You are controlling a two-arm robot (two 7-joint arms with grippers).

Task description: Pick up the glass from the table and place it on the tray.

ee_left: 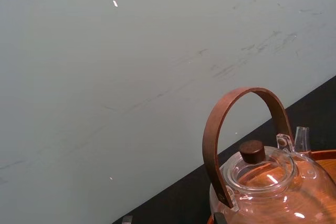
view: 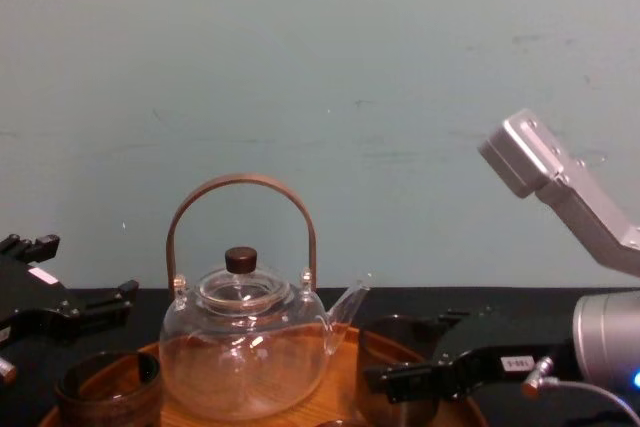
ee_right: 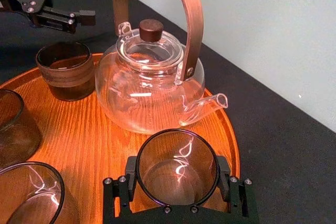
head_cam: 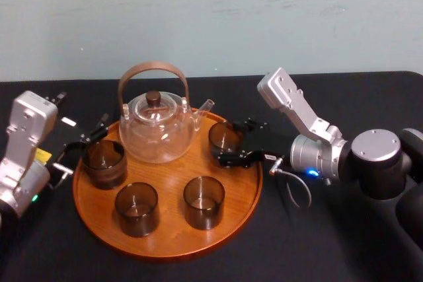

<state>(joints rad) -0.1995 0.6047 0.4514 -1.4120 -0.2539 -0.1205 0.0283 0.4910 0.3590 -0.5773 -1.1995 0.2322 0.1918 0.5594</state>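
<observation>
A smoky-grey glass (head_cam: 225, 138) stands on the right rear of the round wooden tray (head_cam: 165, 246), just beside the teapot's spout. My right gripper (head_cam: 236, 142) reaches in from the right and is shut on it. In the right wrist view both black fingers (ee_right: 128, 184) lie against the sides of the glass (ee_right: 177, 166). The chest view shows that gripper (view: 420, 379) low at the tray's right side. My left gripper (head_cam: 80, 151) stands open at the tray's left edge, just behind another glass (head_cam: 104, 162) and apart from it.
A clear glass teapot (head_cam: 157, 123) with an arched brown handle stands at the back of the tray. Two more dark glasses (head_cam: 137, 208) (head_cam: 203, 201) stand near the tray's front. The table (head_cam: 344, 242) is covered in black cloth, and a pale wall rises behind it.
</observation>
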